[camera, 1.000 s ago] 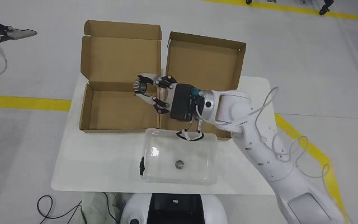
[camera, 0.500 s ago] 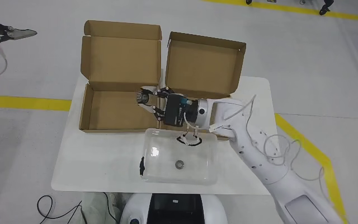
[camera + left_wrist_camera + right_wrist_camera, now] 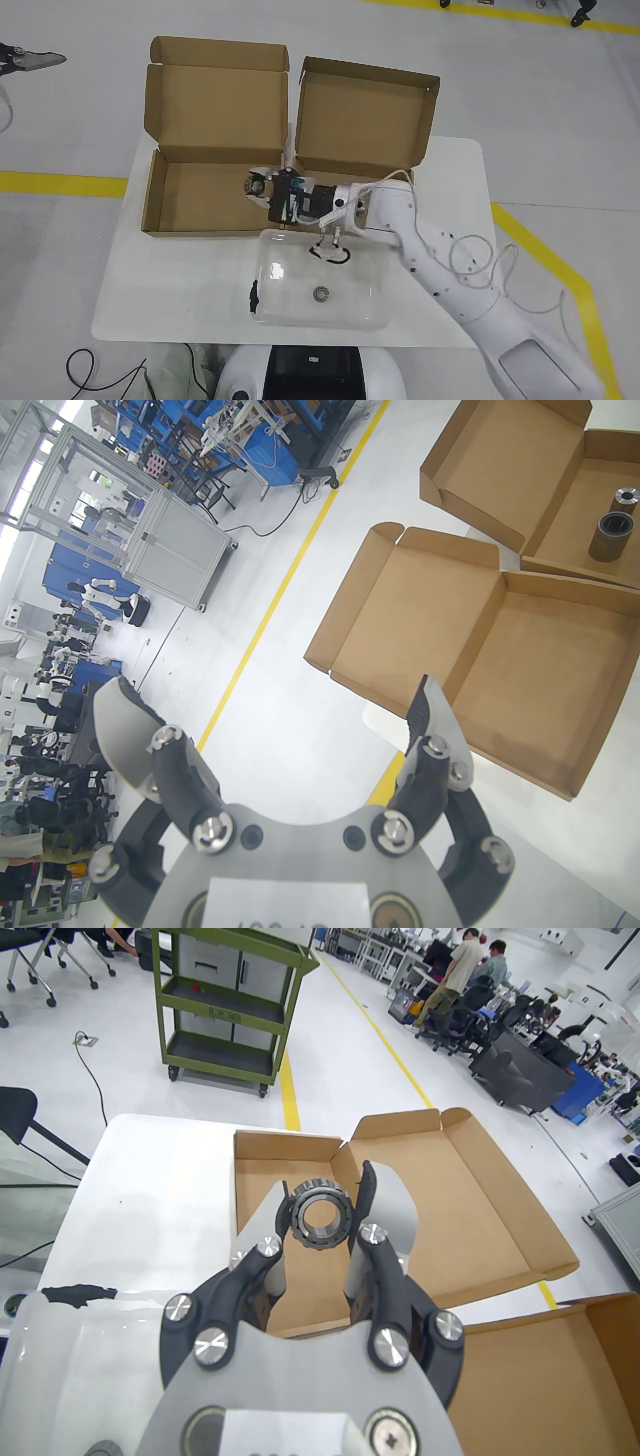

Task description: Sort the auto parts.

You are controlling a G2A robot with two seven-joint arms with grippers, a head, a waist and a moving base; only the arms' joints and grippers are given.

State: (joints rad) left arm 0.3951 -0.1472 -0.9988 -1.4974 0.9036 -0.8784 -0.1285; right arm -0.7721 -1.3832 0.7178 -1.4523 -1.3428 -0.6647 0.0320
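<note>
- Right wrist view: right gripper [image 3: 324, 1202] clamped a roller bearing [image 3: 318, 1192] across its outer ring, over a cardboard box [image 3: 295, 1148].
- Left gripper [image 3: 270, 696] gaped wide, empty.
- Likely heavy, slick steel; rim grip suited it.

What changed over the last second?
The right gripper, shut on the bearing throughout, came down and back toward the robot, still high over the left box, with its arm folding in. Nothing was let go. The right box and the clear bin stayed put.

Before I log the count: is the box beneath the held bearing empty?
Empty: the box shows bare cardboard; the right gripper holds the bearing.
</note>
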